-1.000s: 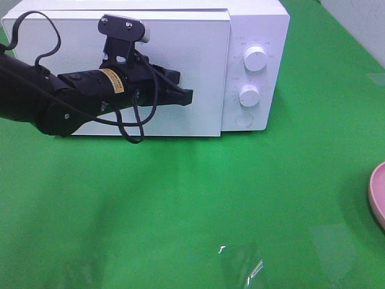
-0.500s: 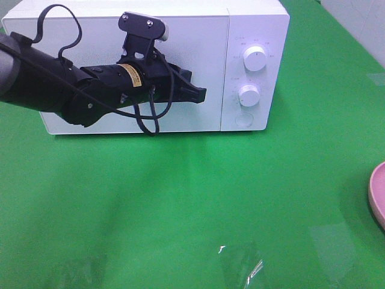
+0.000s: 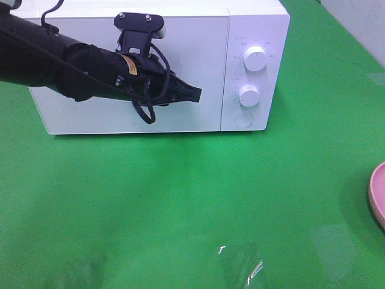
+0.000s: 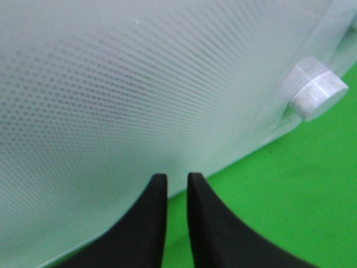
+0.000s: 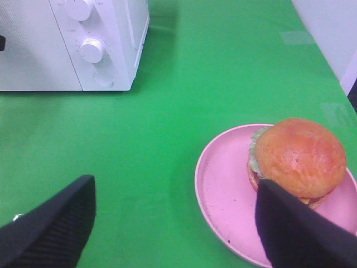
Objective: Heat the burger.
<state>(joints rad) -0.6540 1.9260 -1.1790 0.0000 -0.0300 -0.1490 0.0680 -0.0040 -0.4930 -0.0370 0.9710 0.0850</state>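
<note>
The burger (image 5: 298,156), with a glossy brown bun and a lettuce frill, sits on a pink plate (image 5: 223,190) on the green table. My right gripper (image 5: 174,187) hovers over the plate's near side, open wide; one finger overlaps the burger's edge in the right wrist view. The exterior view shows only the plate's rim (image 3: 378,198). The white microwave (image 3: 180,60) stands at the back with its door flush. My left gripper (image 3: 194,94) points at the door's lower right; its fingertips (image 4: 159,187) stand a narrow gap apart with nothing between them.
Two knobs (image 3: 255,58) (image 3: 249,95) and a round button (image 3: 243,120) sit on the microwave's right panel. A shiny clear patch (image 3: 240,265) lies on the green table near the front edge. A white round knob (image 4: 315,89) shows in the left wrist view.
The microwave door, ajar a second ago, now lies flush with the body. My left arm has dipped a little in front of the door.
</note>
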